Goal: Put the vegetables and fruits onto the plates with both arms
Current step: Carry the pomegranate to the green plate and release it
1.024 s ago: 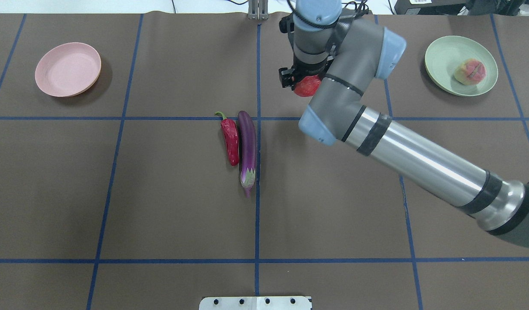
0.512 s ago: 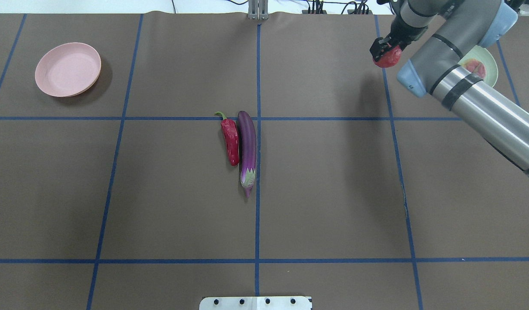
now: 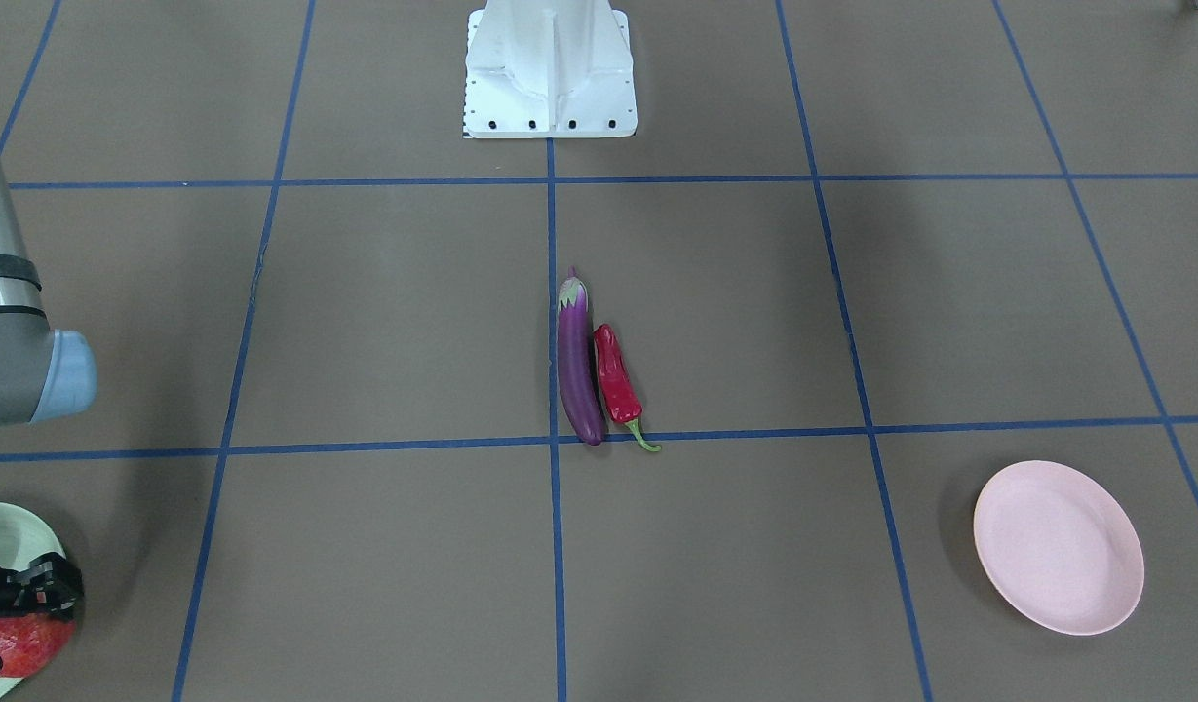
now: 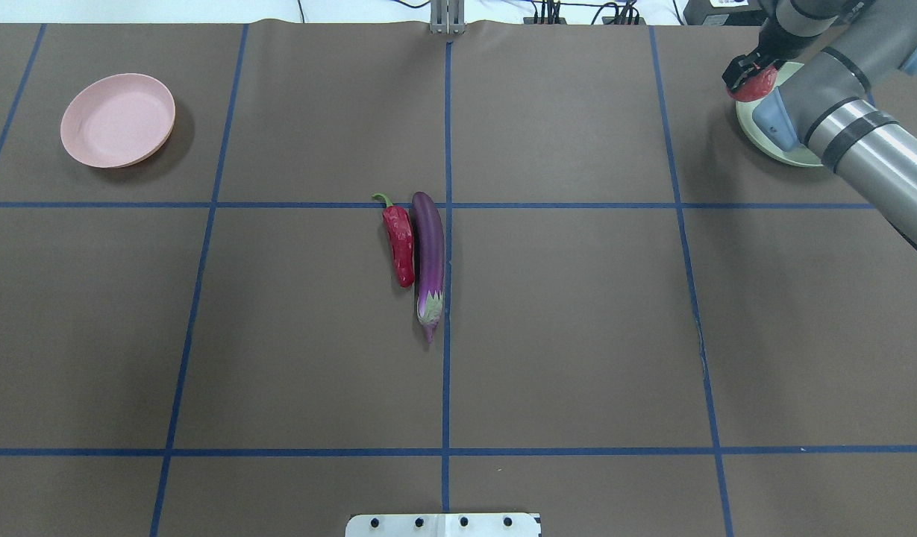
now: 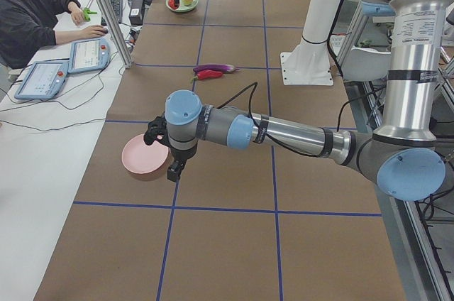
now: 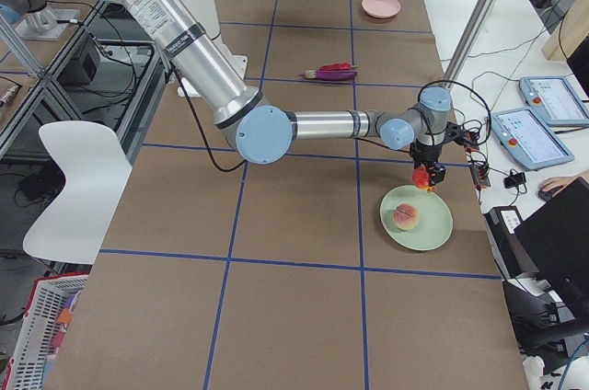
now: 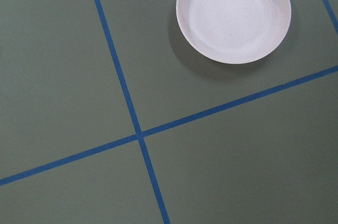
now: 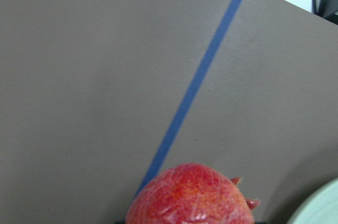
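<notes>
My right gripper [image 4: 748, 74] is shut on the red-orange pomegranate [image 4: 749, 83] and holds it above the left rim of the mint green plate [image 4: 790, 156]. The pomegranate fills the bottom of the right wrist view [image 8: 190, 195]. The peach [image 6: 405, 216] lies on that plate; my arm hides it from overhead. The purple eggplant [image 4: 430, 257] and the red chili pepper [image 4: 401, 242] lie side by side, touching, at the table's middle. The pink plate [image 4: 119, 119] is empty at the far left. My left gripper [image 5: 172, 172] hangs over the pink plate's near edge; it is open.
The white robot base [image 3: 550, 68] stands at the table's near edge. Blue tape lines divide the brown mat. An operator [image 5: 35, 17] sits beside the table with tablets [image 5: 89, 52] near the far edge.
My right gripper has carried the pomegranate to the right, from near the table's back middle to over the mint plate's left rim. Eggplant, chili and pink plate have not moved.
</notes>
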### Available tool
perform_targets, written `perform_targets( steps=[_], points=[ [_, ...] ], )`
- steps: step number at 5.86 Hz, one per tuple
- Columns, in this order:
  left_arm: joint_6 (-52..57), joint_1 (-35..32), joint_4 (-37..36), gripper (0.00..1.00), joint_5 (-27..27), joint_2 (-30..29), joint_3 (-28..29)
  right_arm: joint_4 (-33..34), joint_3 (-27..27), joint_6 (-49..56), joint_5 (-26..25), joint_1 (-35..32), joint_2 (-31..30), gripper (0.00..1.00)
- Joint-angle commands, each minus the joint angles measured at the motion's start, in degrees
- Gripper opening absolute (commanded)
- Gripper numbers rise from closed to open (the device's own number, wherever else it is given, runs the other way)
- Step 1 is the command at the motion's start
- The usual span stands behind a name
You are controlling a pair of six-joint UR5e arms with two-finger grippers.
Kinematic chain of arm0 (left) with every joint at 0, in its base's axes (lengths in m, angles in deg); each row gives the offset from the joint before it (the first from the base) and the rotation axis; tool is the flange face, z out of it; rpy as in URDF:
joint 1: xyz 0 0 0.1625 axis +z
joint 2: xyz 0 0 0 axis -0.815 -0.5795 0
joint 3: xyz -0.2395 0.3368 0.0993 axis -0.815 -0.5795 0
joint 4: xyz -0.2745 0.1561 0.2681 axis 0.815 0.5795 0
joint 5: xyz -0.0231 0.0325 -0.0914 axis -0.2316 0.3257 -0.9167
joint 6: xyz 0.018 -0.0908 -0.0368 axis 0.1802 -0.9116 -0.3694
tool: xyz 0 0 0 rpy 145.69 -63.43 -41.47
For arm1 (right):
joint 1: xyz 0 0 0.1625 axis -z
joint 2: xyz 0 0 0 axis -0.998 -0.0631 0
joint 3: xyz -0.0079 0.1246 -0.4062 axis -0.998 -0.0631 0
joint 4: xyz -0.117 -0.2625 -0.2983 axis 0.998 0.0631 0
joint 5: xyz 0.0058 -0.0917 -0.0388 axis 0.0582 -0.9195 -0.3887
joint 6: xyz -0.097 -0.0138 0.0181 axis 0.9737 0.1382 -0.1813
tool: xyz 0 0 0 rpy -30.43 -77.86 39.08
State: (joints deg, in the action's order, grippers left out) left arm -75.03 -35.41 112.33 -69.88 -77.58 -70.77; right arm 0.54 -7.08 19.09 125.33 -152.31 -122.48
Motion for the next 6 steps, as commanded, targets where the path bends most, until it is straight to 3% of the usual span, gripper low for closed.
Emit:
perform_targets(
  steps=[1, 2, 3, 4, 5, 6],
  points=[
    [0.0, 0.0, 0.0, 1.00, 0.0, 0.2, -0.3, -0.4, -0.2, 0.0, -7.7, 1.8, -2.1, 0.59],
    [-0.1, 0.0, 0.0, 1.00, 0.0, 0.2, -0.3, -0.4, 0.0, -0.4, -7.5, 1.7, -2.1, 0.98],
    [-0.1, 0.0, 0.0, 1.00, 0.0, 0.2, -0.3, -0.4, 0.4, -2.7, -4.4, 0.1, -2.2, 0.99],
    [-0.1, 0.0, 0.0, 1.00, 0.0, 0.2, -0.3, 0.7, 2.5, -3.7, 5.4, -3.9, -2.3, 0.99],
    [-0.4, 0.0, 0.0, 1.00, 0.0, 0.2, -0.4, 7.9, 6.7, -4.3, 15.8, -8.9, -2.8, 0.99],
    [-0.5, 0.0, -0.2, 1.00, 0.1, 0.7, -2.3, 19.0, 14.6, -3.4, 19.0, -13.5, -5.9, 0.99]
  ],
)
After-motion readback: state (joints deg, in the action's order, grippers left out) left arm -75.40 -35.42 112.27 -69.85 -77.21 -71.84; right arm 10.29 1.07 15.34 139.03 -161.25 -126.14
